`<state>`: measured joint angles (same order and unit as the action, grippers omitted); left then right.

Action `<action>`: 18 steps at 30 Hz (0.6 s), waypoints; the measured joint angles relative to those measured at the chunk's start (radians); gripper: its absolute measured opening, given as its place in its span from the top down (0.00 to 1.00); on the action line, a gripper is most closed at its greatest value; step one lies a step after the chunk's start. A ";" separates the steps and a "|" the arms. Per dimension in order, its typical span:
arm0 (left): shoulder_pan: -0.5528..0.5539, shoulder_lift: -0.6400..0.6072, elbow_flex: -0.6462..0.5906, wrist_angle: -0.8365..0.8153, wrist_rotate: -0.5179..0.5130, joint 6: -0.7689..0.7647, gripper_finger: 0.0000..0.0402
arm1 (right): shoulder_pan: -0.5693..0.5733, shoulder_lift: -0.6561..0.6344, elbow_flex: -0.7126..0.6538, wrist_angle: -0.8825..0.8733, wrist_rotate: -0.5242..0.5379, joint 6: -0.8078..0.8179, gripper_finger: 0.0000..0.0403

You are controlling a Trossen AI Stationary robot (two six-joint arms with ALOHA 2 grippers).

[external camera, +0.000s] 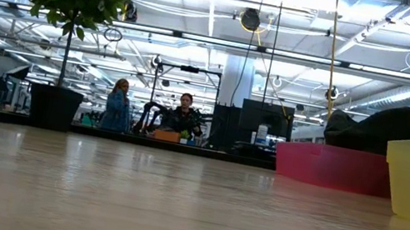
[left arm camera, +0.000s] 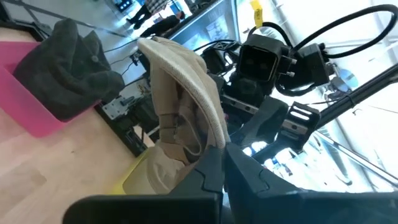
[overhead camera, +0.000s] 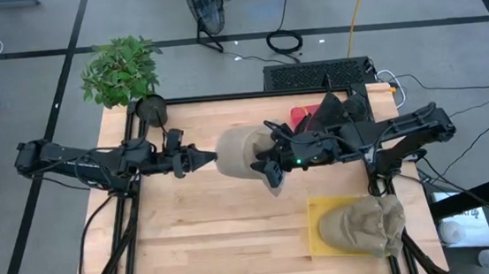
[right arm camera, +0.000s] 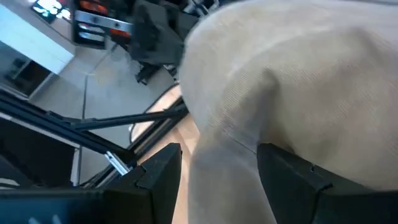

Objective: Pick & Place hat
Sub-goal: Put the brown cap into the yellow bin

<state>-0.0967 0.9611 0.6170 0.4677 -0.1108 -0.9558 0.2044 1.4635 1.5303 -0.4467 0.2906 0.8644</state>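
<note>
A pale wooden worktop (overhead camera: 218,237) is seen from above. A beige fabric cap (overhead camera: 241,152) is held above its centre, pinched by the left pincer (overhead camera: 212,157); the spread right pincer (overhead camera: 269,164) straddles its opposite side.
</note>
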 joint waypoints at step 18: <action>-0.004 0.000 0.000 0.054 -0.004 0.010 0.99 | -0.021 0.008 0.000 0.124 0.048 -0.061 0.54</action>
<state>-0.1007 0.9611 0.6170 0.5213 -0.1153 -0.9453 0.1833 1.4719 1.5300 -0.3225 0.3386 0.8038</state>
